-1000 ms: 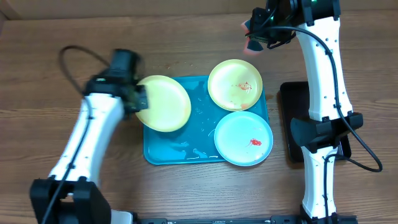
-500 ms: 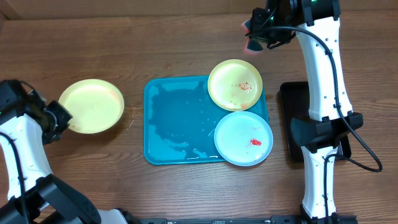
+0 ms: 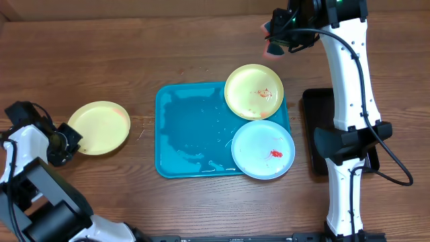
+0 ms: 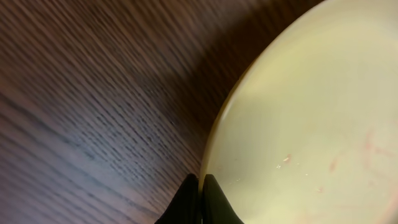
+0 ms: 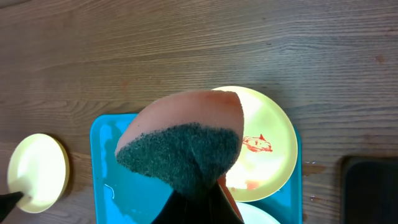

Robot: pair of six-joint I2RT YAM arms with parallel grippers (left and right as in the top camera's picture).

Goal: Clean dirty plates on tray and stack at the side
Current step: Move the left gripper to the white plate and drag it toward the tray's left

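Left end effector (image 3: 69, 140) moved yellow plate (image 3: 99, 128) off tray (image 3: 191, 131).

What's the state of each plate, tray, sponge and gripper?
left yellow plate: off tray, faint pink traces
top yellow plate: on tray, red smears
blue plate: on tray, red smear
tray: wet
sponge: in right gripper, touching no plate
left gripper: shut on left yellow plate's rim
right gripper: shut on sponge

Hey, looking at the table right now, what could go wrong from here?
1. The left tool pinches only the rim of the yellow plate; it could slip or tip.
2. The blue-white plate overhangs the wet-looking tray rim; scrubbing with the sponge might slide it off.
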